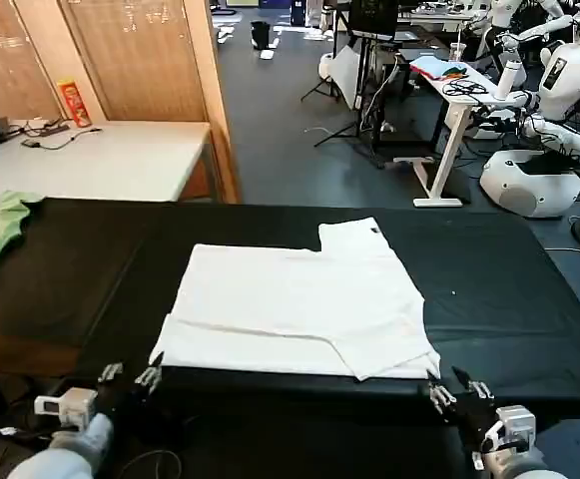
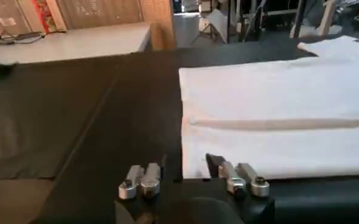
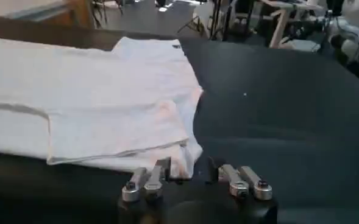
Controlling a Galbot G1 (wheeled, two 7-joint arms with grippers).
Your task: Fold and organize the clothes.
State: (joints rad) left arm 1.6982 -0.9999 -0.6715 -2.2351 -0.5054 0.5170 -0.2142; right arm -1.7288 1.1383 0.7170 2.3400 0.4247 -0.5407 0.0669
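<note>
Nearest me, at the table's near edge, my left gripper (image 1: 130,376) and right gripper (image 1: 456,392) both sit spread open and empty, one just off each near corner of the white T-shirt (image 1: 299,299). I judge a fold is being set up: each should reach across, still open, to a far corner. Farther out, the shirt lies flat mid-table, partly folded, one flap at its far right pointing away from me.
</note>
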